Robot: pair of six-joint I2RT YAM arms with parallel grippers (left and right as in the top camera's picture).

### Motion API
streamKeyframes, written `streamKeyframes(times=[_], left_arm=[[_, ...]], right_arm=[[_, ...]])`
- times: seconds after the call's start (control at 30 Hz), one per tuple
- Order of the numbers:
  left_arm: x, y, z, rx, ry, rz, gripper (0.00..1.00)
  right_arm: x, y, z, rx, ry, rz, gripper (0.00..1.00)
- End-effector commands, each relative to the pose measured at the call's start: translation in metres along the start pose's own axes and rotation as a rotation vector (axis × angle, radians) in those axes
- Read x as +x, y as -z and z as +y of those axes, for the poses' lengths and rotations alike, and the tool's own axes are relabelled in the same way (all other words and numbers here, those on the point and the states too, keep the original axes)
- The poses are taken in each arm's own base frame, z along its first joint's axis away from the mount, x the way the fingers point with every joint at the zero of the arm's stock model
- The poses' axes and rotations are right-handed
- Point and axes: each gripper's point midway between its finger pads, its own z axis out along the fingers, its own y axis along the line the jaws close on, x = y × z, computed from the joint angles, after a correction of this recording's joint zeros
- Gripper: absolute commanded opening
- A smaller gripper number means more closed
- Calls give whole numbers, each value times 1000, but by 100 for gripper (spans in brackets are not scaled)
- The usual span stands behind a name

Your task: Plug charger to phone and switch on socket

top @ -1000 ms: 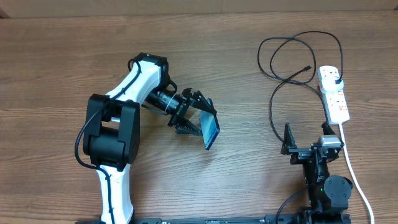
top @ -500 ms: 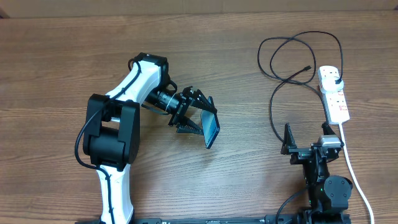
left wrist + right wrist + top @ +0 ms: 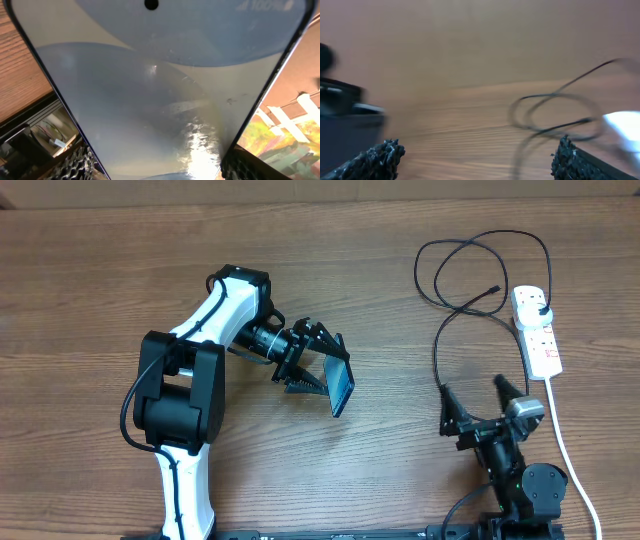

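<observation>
My left gripper [image 3: 318, 372] is shut on the phone [image 3: 341, 389] and holds it on edge above the table's middle. In the left wrist view the phone's light blue screen [image 3: 160, 90] fills the frame between the fingers. The charger's black cable [image 3: 470, 275] loops at the back right, its plug [image 3: 541, 310] sits in the white socket [image 3: 537, 330], and its connector tip [image 3: 494, 288] lies free. My right gripper [image 3: 482, 406] is open and empty at the front right, below the cable. The right wrist view is blurred and shows the cable loops [image 3: 555, 112].
The socket's thick white cord [image 3: 568, 455] runs down the right side toward the table's front edge, just right of my right arm. The left arm's body [image 3: 185, 395] stands at the front left.
My right gripper has swung, its fingers still spread apart. The left arm and the phone have not moved.
</observation>
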Motion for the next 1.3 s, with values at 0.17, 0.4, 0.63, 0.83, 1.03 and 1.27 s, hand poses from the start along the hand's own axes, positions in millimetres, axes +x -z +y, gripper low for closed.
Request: streamKeyframes(times=[0.17, 0.4, 0.63, 0.83, 1.03, 1.27], left_arm=[[0, 1, -14, 56, -30, -2, 42], [0, 1, -16, 66, -31, -2, 41], [0, 1, -16, 66, -31, -2, 42], [0, 1, -16, 66, -31, -2, 41], [0, 1, -16, 66, -31, -2, 41], [0, 1, -16, 66, -31, -2, 41]], right_arm=[[2, 5, 41, -230, -605, 91, 100], [-33, 18, 69, -364, -489, 51, 99], [-58, 33, 74, -220, -510, 240, 99], [-100, 31, 86, -177, -558, 359, 99], [-93, 16, 108, -196, -611, 596, 99], [-43, -4, 146, -185, -527, 837, 99]])
